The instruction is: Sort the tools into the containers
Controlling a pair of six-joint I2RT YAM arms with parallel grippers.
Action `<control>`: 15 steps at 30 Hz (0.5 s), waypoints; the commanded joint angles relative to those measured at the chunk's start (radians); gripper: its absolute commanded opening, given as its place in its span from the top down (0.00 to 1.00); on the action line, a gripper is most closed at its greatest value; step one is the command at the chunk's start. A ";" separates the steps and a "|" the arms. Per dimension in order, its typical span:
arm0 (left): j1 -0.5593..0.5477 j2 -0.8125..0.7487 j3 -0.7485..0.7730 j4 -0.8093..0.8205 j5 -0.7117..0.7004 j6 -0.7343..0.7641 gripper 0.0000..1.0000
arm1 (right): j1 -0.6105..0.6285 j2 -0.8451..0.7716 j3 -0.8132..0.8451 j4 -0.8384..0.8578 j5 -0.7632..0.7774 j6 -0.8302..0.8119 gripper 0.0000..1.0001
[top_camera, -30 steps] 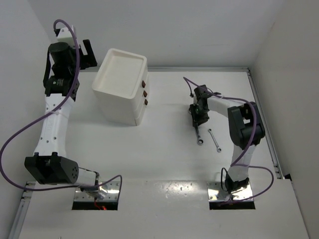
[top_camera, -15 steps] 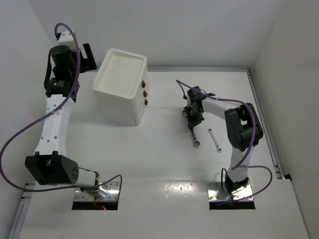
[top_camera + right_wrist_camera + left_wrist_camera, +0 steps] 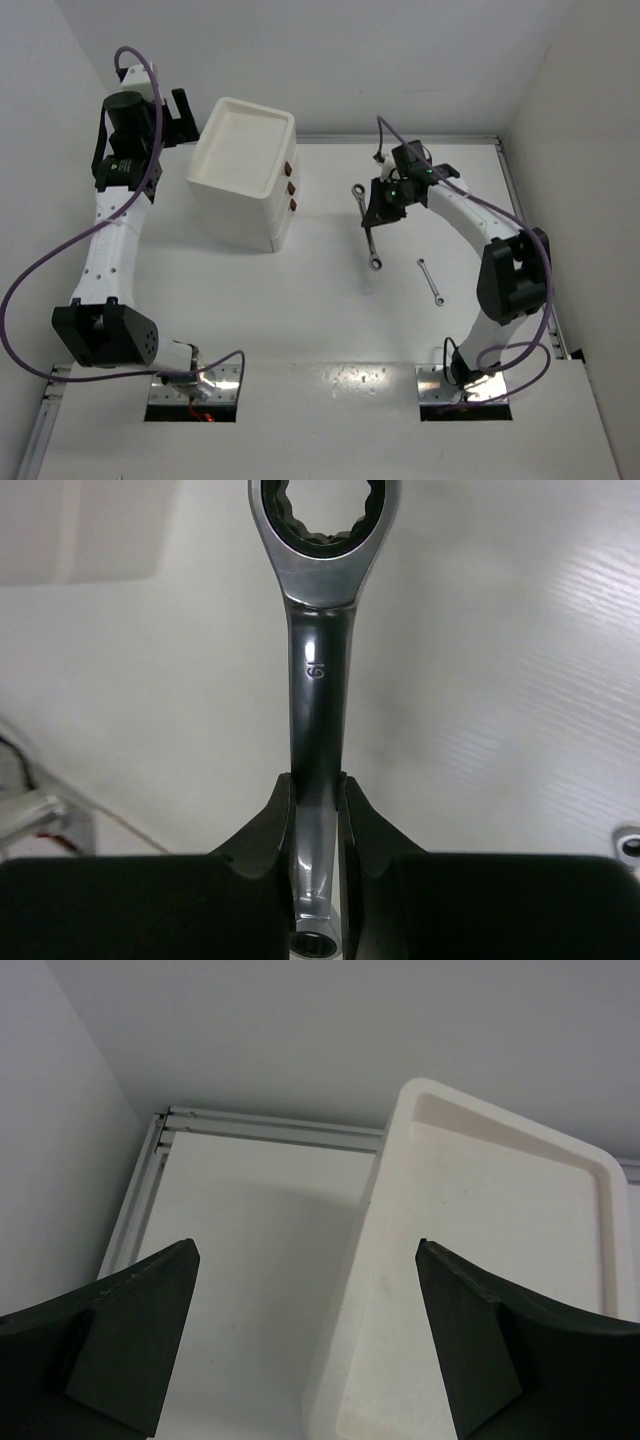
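The right fingers clamp the shank of a silver wrench, held above the surface to the right of the white cabinet. The left fingers stand wide apart, empty, by the cabinet's top tray; a second wrench lies on the surface.

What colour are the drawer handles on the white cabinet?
Drawer handles: dark red-brown, best seen in the top external view.
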 commanded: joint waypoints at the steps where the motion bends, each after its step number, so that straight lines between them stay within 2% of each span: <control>1: 0.011 0.004 0.004 0.031 0.028 -0.020 0.04 | -0.019 -0.081 0.125 0.042 -0.217 0.086 1.00; 5: 0.011 0.004 0.004 0.031 0.038 -0.031 0.04 | -0.010 -0.093 0.278 0.115 -0.390 0.187 1.00; 7: 0.011 0.004 0.004 0.031 0.038 -0.031 0.04 | 0.001 -0.064 0.327 0.196 -0.443 0.292 1.00; 9: 0.002 0.004 0.004 0.022 0.038 -0.031 0.02 | 0.001 -0.050 0.380 0.322 -0.470 0.386 1.00; 11: 0.002 0.004 0.004 0.022 0.038 -0.031 0.01 | 0.001 0.007 0.485 0.345 -0.481 0.451 1.00; 15: -0.007 0.004 -0.005 0.013 0.050 -0.031 0.01 | 0.023 0.143 0.645 0.500 -0.490 0.573 1.00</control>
